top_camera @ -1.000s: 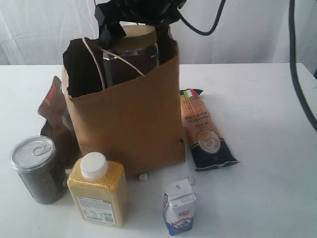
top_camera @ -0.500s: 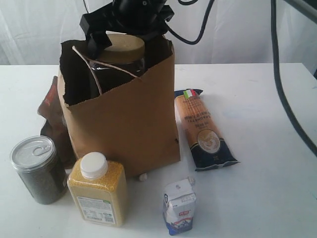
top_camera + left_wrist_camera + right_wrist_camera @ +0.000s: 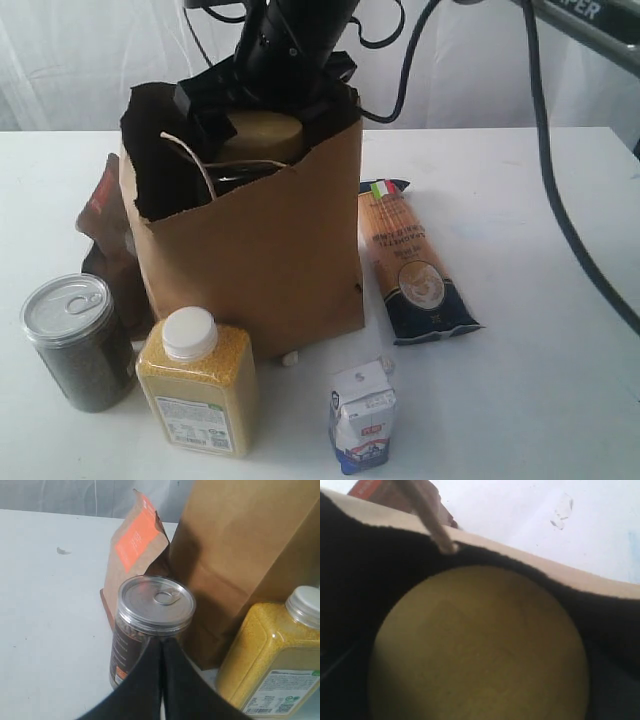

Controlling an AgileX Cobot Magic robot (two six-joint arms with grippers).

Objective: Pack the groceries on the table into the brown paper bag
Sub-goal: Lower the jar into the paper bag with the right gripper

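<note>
At the far left of the surface (image 3: 540, 300), the dark-brown pouch (image 3: 105, 235) stands close against the side of the brown paper bag (image 3: 260, 260). In front of the pouch the silver-lidded clear can (image 3: 75, 340) stands upright, and just to its right is the white-capped yellow grain bottle (image 3: 195, 385), also upright. The left tool (image 3: 162, 647) has its fingers pressed together on nothing. It points straight at the can, which is just ahead of its tips, so the left arm looks the nearer one for these three items.

The bag stands upright with its mouth open. The gold-lidded clear jar (image 3: 262, 135) is inside it, upright, with its lid below the bag's rim. The right tool (image 3: 262, 105) reaches down into the mouth from above, its jaws wide with one on each side of the jar, and it appears to be clamped on it. Whether the jar's base has reached the bottom of the bag is hidden. The jar's long axis runs vertically and lies directly under the tool, so letting go and lifting straight up looks like the clean way out. One twisted-paper handle (image 3: 190, 160) loops across the opening beside the lid and could snag.

Right of the bag, the small white-blue carton (image 3: 362, 415) stands near the front edge. The long orange-navy packet (image 3: 410, 265) lies flat beside the bag's right wall, its length running front to back. The right arm looks the nearer one for both.
</note>
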